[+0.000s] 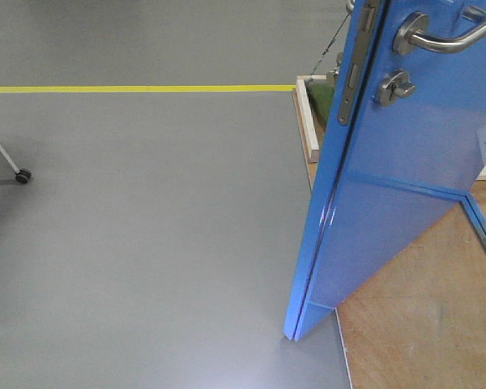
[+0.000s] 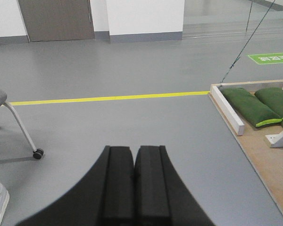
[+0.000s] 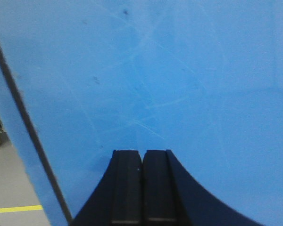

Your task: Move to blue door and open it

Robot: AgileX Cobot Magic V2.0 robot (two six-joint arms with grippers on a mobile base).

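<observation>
The blue door (image 1: 405,186) fills the right of the front view, standing at an angle with its latch plate (image 1: 356,65) on the near edge, so it looks to be already partly open; its lever handle (image 1: 445,36) and thumb-turn lock (image 1: 395,85) sit high on the face, and nothing grips either.

The main risk, as I judge it, is a push with no hold. The panel is glossy, so a shut gripper pressed flat against it could skid sideways; the door could also swing back once pressure drops. The base could catch the door's leading edge, or the lip of the wooden platform (image 1: 421,316) under the door, if it rolls forward too straight.

The right gripper (image 3: 142,188) has its fingers pressed together and holds nothing; it points straight at the door face and is very close, but whether it touches I cannot tell. The left gripper (image 2: 134,183) is likewise closed and empty, over the grey floor (image 2: 132,122) left of the door; green sandbags (image 2: 247,106) lie on the platform beyond the door, and a yellow floor line (image 2: 108,98) runs away from it.
</observation>
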